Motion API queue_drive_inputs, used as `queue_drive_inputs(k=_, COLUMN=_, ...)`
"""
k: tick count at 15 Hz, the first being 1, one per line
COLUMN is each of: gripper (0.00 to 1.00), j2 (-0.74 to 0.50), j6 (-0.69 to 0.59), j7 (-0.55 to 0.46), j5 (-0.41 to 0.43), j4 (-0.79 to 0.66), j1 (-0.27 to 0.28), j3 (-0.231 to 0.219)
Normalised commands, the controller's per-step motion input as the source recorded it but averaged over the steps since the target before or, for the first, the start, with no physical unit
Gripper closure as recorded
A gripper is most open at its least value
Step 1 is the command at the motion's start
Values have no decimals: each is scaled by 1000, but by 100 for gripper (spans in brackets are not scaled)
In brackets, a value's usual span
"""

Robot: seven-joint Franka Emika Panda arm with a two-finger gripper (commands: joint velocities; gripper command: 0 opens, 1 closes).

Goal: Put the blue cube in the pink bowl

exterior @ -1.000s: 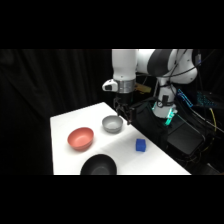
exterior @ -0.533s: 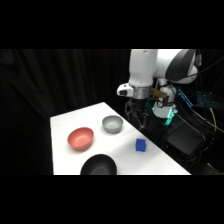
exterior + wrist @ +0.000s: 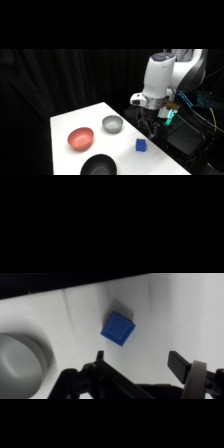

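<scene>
The blue cube [image 3: 141,145] [image 3: 118,328] rests on the white desk [image 3: 125,155] near its right edge, apart from the bowls. Above and just behind it hangs the end effector [image 3: 150,131] [image 3: 137,360], fingers spread and holding nothing. The grey bowl [image 3: 112,124] [image 3: 20,365] stands to the cube's left, the pink bowl [image 3: 80,138] farther left, the black bowl [image 3: 99,165] at the front edge.

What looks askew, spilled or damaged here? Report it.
Nothing stands out. The pink bowl, grey bowl and black bowl sit upright and apart; the blue cube lies flat on the white table beneath the open gripper.
</scene>
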Motion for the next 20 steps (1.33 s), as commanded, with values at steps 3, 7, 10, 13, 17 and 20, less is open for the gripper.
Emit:
queue_drive_inputs(k=3, gripper=0, j2=131, j6=436, j7=389, j5=-61, j4=-165, j1=12, j3=16)
queue_drive_inputs(k=7, gripper=0, j2=156, j6=480, j7=297, j5=-63, j4=-143, j1=11, j3=-65)
queue_drive_inputs(k=10, gripper=0, j2=124, j6=385, j7=374, j5=-181, j4=-112, j1=55, j3=-121)
queue_drive_inputs(k=13, gripper=0, j2=159, j6=282, j7=397, j5=-218, j4=0, j1=114, j3=-176)
queue_drive_inputs(k=17, gripper=0, j2=194, j6=260, j7=304, j5=-142, j4=20, j1=118, j3=-123)
queue_drive_inputs(k=20, gripper=0, j2=263, j6=263, j7=212, j5=-93, j4=76, j1=80, j3=-58)
